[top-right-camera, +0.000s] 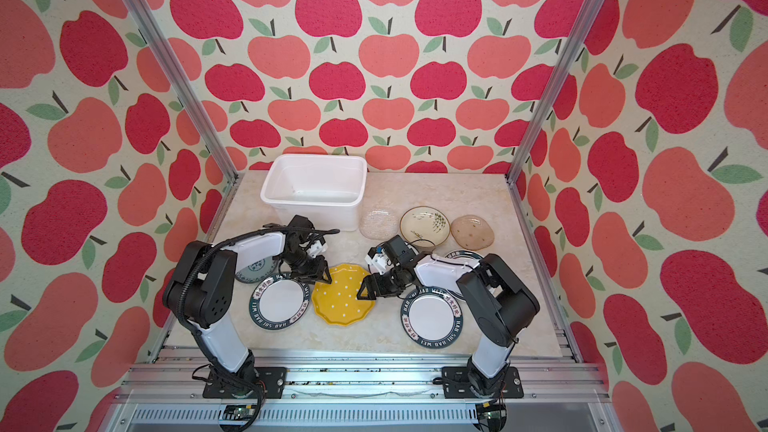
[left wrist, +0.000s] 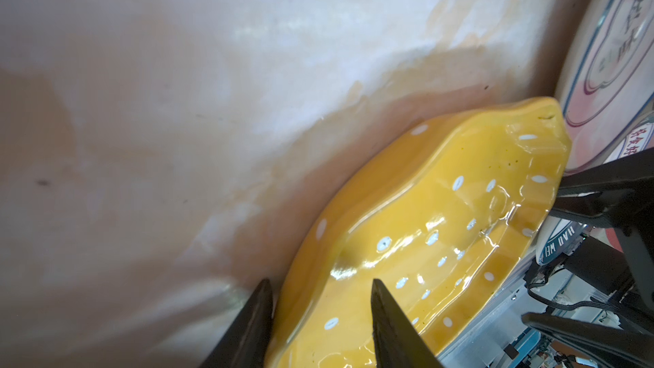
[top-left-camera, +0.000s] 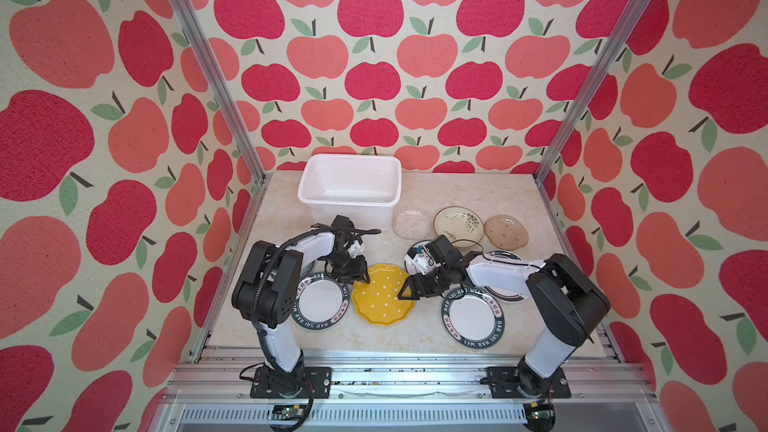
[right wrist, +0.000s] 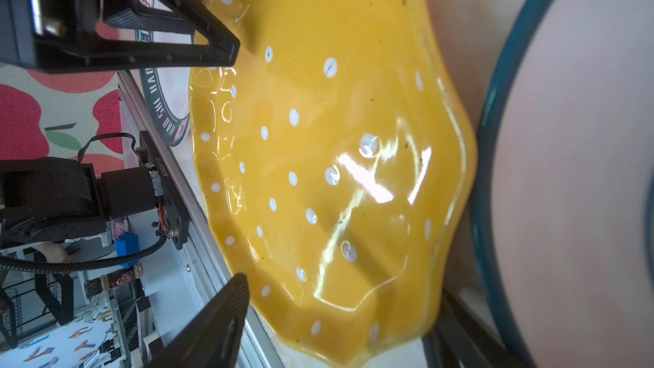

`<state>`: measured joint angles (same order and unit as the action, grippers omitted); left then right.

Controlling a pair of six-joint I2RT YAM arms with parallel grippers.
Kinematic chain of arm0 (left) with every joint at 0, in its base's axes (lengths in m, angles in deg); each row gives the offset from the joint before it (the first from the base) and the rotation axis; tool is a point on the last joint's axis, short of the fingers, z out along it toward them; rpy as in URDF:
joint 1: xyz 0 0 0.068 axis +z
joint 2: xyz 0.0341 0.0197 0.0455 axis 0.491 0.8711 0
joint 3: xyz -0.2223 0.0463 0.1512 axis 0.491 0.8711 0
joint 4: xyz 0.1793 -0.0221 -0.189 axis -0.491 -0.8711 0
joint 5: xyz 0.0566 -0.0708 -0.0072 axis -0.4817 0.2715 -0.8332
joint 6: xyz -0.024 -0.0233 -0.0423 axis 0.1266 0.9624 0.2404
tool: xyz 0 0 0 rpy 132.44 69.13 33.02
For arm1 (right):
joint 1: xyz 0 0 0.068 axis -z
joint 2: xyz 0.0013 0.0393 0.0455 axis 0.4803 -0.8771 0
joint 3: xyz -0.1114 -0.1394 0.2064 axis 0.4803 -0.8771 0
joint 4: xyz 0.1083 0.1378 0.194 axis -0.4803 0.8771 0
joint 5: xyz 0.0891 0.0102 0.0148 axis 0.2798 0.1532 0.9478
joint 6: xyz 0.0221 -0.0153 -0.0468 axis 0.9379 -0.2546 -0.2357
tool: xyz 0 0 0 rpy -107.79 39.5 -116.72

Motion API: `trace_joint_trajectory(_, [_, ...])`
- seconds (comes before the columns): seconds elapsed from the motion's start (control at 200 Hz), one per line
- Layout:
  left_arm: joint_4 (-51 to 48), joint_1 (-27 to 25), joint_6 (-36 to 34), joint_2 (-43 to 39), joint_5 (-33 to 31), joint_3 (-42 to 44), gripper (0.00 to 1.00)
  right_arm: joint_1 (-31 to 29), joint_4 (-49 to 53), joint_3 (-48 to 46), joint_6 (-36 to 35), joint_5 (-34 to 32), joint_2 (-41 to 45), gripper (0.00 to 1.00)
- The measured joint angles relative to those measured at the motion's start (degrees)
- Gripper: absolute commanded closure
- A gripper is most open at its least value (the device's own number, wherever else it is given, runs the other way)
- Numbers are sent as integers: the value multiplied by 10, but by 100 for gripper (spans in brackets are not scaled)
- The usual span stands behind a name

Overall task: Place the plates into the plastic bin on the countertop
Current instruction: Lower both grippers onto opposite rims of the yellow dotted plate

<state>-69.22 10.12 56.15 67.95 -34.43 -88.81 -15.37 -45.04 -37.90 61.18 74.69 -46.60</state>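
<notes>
The left hand (left wrist: pixel 320 283) sits at one edge of the yellow dotted plate (top-left-camera: pixel 384 301). Its two fingers stand astride the scalloped rim, one outside and one over the dish. Whether they pinch it cannot be told. The right hand (top-left-camera: pixel 405 289) faces it from the opposite edge, jaws wide apart and gripping nothing.

The plate lies flat and low between the hands, so one hand probably steadies it while the other gets a hold.

A green-lettered plate (top-left-camera: pixel 320 303) lies just beside the left hand, and a second green-lettered plate (top-left-camera: pixel 471 317) just beside the right. Beyond the right hand lie a clear glass dish (top-left-camera: pixel 411 222), a leaf-painted dish (top-left-camera: pixel 457 224) and a brown glass dish (top-left-camera: pixel 505 231). Beyond the left hand stands the white plastic bin (top-left-camera: pixel 347 201), which appears empty.

The tabletop (top-left-camera: pixel 457 189) is cream with a marble look, edged by aluminium rails (top-left-camera: pixel 374 371). Apple-print wallpaper (top-left-camera: pixel 374 56) covers the walls.
</notes>
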Motion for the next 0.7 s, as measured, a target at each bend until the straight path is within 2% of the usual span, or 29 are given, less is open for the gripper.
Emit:
trace_joint_trajectory(0.245, [-6, 0, 0, 3, -3, -4, 66, -2, 3, -6, -16, -14, 8, 32])
trace_joint_trajectory(0.31, [-6, 0, 0, 3, -4, -6, 70, -2, 3, -11, -19, -18, 12, 39])
trace_joint_trajectory(0.41, [-8, 0, 0, 3, -6, -8, 76, -1, 6, -13, -23, -24, 13, 43])
trace_joint_trajectory(0.45, [-8, 0, 0, 3, -8, -8, 78, -1, 8, -13, -23, -25, 13, 47])
trace_joint_trajectory(0.7, [-21, 0, -10, 5, -3, -9, 88, 4, 14, -13, -24, -37, 13, 51])
